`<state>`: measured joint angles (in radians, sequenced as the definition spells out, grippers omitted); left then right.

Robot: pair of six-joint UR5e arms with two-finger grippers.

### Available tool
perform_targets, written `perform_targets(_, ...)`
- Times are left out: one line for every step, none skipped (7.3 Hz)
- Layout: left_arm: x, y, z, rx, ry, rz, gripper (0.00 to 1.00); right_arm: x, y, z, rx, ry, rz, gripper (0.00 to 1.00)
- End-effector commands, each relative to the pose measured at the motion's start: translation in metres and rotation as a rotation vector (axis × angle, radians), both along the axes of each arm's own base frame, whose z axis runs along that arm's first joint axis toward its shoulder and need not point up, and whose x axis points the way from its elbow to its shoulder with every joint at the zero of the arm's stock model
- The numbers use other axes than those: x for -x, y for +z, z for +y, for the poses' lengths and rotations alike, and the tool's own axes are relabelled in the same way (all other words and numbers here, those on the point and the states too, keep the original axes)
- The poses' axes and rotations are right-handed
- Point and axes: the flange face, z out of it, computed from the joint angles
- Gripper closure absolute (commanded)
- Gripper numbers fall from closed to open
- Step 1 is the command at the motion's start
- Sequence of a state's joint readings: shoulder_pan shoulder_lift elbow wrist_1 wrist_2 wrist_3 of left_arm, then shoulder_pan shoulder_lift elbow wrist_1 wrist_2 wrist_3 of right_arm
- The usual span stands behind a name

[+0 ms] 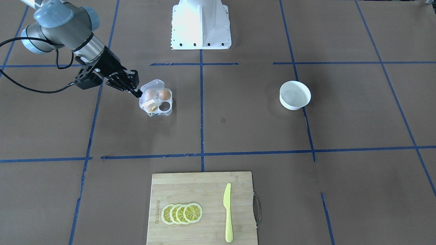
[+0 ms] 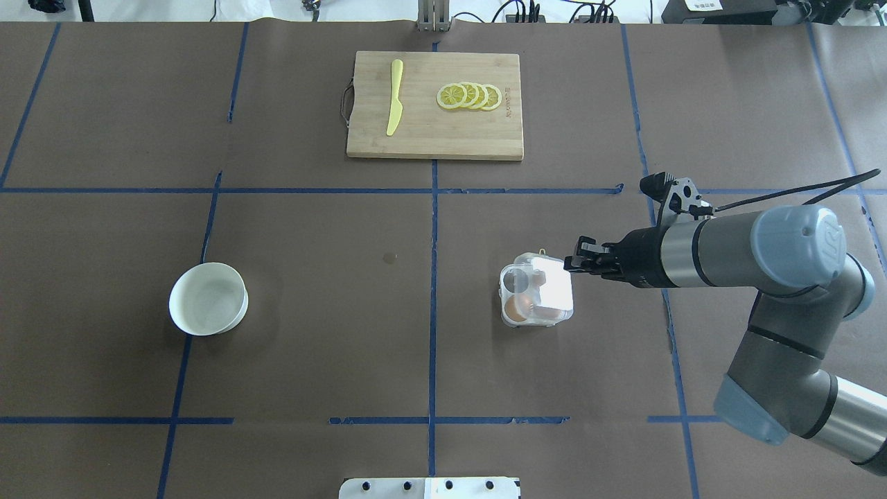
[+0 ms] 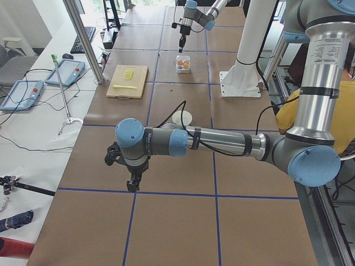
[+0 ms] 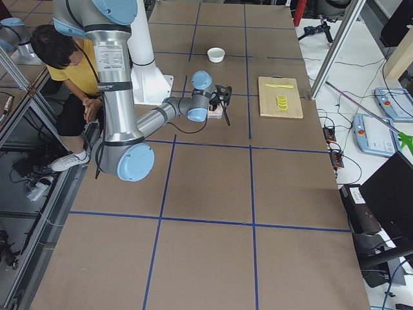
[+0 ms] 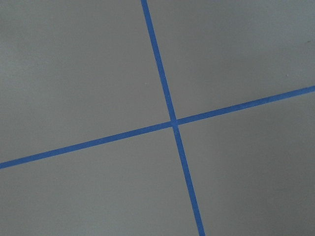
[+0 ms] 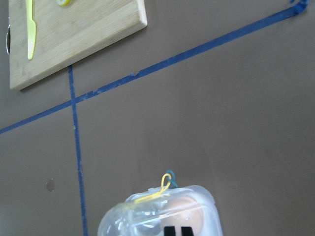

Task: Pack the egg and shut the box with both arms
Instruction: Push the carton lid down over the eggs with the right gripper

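Observation:
The clear box [image 1: 156, 99] sits on the table with three orange-brown eggs; two [image 1: 150, 94] [image 1: 164, 94] lie side by side and one cell [image 1: 166, 106] is bare. Its hinged lid [image 2: 554, 283] leans over the cells on the gripper's side. A thin yellow band [image 6: 156, 192] hangs at the box's far edge. My right gripper [image 1: 137, 92] is at the lid's edge, with its fingertips [image 6: 170, 231] close together just above the lid. My left gripper [image 3: 133, 183] shows only in the exterior left view, far from the box, over bare table; I cannot tell its state.
A white bowl [image 2: 208, 299] stands alone on the robot's left half. A wooden cutting board [image 2: 435, 132] at the far side holds a yellow knife [image 2: 394, 97] and lemon slices [image 2: 469, 95]. The white pedestal base [image 1: 201, 25] stands at the robot's edge.

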<state>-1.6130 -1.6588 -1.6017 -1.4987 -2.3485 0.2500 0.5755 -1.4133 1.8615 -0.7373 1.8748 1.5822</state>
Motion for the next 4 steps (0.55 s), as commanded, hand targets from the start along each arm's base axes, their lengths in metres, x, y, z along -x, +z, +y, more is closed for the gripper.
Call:
perform_targets(0.0,-0.001,-0.001,-0.002,0.001,0.0,0.0,0.008,-0.003,0.002,0.003,-0.003,-0.004,0.78)
perform_targets(0.0,-0.001,-0.001,-0.002,0.001,0.0,0.0,0.0,0.003,-0.009,0.024,0.007,0.044,0.68)
perform_targets(-0.001,0.001,0.0,-0.004,0.002,0.0,0.0,-0.018,0.009,-0.031,0.043,0.004,0.128,0.53)
perform_targets(-0.002,-0.002,-0.002,-0.008,0.005,-0.002,0.0,-0.041,0.019,-0.05,0.016,-0.02,0.19,0.4)
